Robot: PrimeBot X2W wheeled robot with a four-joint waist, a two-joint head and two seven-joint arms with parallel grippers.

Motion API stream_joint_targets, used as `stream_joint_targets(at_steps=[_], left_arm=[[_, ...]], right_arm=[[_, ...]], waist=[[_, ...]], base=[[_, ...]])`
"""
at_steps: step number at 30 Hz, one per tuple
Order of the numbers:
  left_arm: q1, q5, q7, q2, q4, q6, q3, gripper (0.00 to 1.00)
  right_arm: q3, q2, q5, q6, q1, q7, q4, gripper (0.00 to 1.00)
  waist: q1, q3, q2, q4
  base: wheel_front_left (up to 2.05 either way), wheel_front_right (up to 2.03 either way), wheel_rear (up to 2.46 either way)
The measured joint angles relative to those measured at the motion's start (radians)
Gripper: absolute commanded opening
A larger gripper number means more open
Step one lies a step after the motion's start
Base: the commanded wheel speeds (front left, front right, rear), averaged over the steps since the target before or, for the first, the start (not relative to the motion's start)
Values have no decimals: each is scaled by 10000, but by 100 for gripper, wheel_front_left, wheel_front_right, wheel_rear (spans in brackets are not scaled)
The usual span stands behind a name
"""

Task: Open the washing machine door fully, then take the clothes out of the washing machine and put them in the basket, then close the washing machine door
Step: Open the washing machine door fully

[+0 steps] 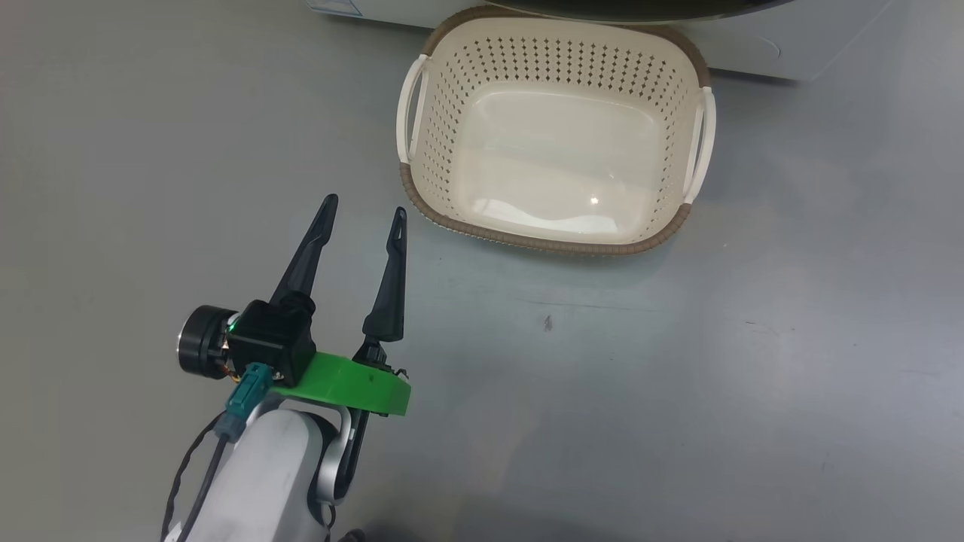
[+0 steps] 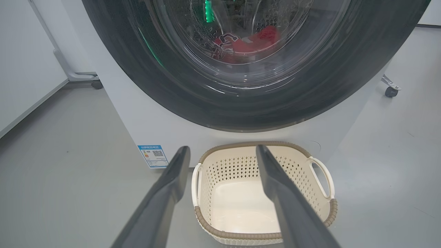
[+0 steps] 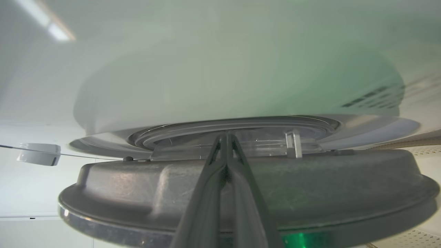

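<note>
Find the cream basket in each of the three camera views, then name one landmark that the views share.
Head view: the basket sits at upper centre, just below the washing machine door.
Left wrist view: the basket is at bottom centre, under the door's black rim.
Right wrist view: a sliver of the basket's brown rim shows at the right edge, beyond the door's grey face.
Shared landmark: the washing machine door.
</note>
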Motion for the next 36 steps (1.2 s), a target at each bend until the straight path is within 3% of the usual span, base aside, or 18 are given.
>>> stream_joint_targets(at_steps=[12,36], left_arm=[[-9,2,0,-2,221,0,132,100],[139,2,0,-2,773,0,90,100]], right_arm=[[153,182,280,598,496,610,121,0],[362,715,673,1413,2337,1172,416,0]], waist=[[0,-269,0,-250],[0,-1537,0,-414]], base=[[0,0,0],[0,0,0]])
